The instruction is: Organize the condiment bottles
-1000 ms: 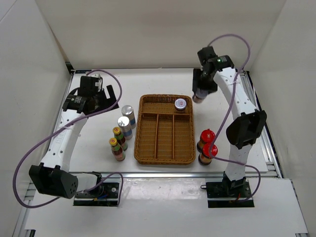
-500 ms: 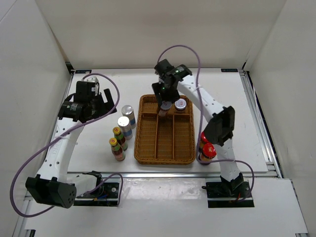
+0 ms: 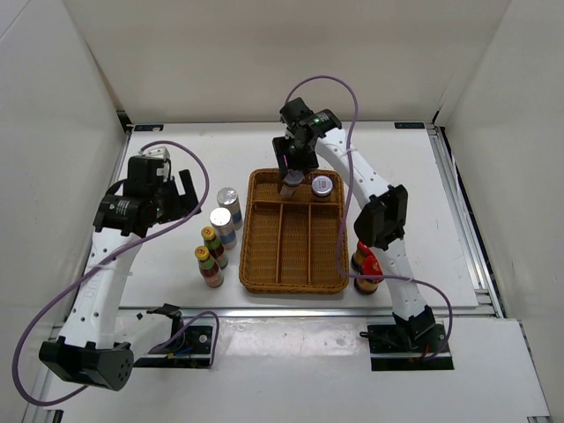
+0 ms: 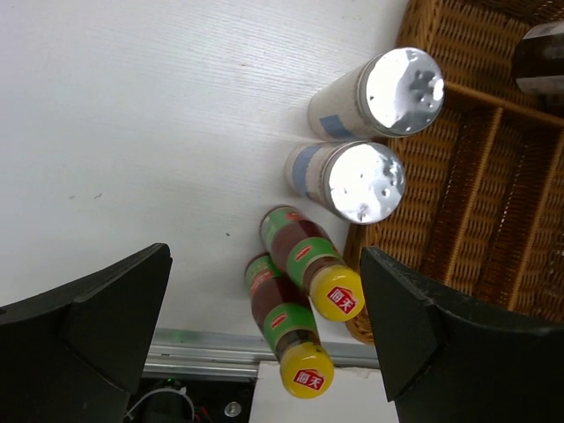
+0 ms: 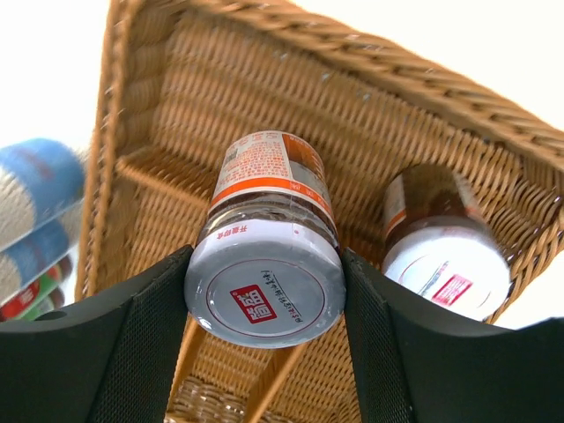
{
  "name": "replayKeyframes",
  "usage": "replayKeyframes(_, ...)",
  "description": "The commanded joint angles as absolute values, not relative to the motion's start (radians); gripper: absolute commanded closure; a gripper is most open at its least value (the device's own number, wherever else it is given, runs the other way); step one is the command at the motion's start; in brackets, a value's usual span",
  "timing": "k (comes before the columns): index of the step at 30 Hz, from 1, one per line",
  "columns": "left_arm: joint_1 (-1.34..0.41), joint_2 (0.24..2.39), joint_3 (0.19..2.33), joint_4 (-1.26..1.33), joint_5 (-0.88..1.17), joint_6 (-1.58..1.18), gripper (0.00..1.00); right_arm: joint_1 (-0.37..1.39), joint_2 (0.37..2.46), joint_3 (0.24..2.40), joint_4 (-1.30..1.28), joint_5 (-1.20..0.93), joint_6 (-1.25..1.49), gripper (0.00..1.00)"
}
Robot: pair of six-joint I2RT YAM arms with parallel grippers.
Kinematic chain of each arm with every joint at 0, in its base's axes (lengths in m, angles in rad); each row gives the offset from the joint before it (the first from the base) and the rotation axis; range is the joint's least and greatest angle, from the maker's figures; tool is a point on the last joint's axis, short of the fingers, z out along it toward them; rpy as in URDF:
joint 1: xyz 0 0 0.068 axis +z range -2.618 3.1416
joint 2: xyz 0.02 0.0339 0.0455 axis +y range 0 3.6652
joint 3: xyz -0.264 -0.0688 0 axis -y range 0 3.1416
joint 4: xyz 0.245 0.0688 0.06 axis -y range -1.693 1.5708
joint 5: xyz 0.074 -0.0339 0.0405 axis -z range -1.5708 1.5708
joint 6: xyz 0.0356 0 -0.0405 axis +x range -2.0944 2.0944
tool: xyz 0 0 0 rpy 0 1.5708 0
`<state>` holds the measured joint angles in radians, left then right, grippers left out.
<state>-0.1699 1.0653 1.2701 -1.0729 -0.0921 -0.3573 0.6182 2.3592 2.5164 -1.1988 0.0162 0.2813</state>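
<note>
- right jaws pinching a grey-lidded jar (image 5: 264,273), now over the back compartment of the wicker tray (image 3: 248,238), no longer off to its right.
- just beside the twin jar (image 5: 449,264); pair almost made. left jaws spread over the worktop (image 3: 167,264).

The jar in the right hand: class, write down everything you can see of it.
The jar is short, of clear glass with dark contents, an orange-and-white label and a pale lid bearing a red mark. The right hand clamps it at the lid between two black fingers. It hangs roughly upright over the tray, at its back compartment, beside a twin jar and apart from it. Whether its base touches the wicker cannot be told.
</note>
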Motion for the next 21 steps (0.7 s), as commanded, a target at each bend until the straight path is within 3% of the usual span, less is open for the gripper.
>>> replayKeyframes(1,-0.164,1.035,1.259,-1.117,-0.153,-0.330,0.01,0.589,2.370,2.603,-1.170,0.003,0.310,0.97)
replayKeyframes(4,-0.164,1.026,1.259,-1.129,-0.153,-0.330,0.01,0.565,2.401,2.603,-1.170,0.003,0.319,0.97)
replayKeyframes(10,-0.164,1.057,1.287,-1.129,-0.164,-0.321,0.01,0.531,2.460,2.603,-1.170,0.003,0.328,0.87)
replayKeyframes(14,-0.164,1.075,1.305,-1.129,-0.164,-0.321,0.01,0.531,2.491,2.612,-1.160,-0.040,0.337,0.68)
replayKeyframes(17,-0.164,1.086,1.315,-1.138,-0.164,-0.311,0.01,0.531,2.481,2.635,-1.150,-0.058,0.337,0.33)
replayKeyframes(18,-0.164,1.086,1.315,-1.138,-0.164,-0.311,0.01,0.531,2.480,2.635,-1.150,-0.058,0.337,0.15)
replayKeyframes(21,-0.164,1.086,1.315,-1.147,-0.164,-0.311,0.01,0.531,2.459,2.709,-1.150,-0.080,0.337,0.00)
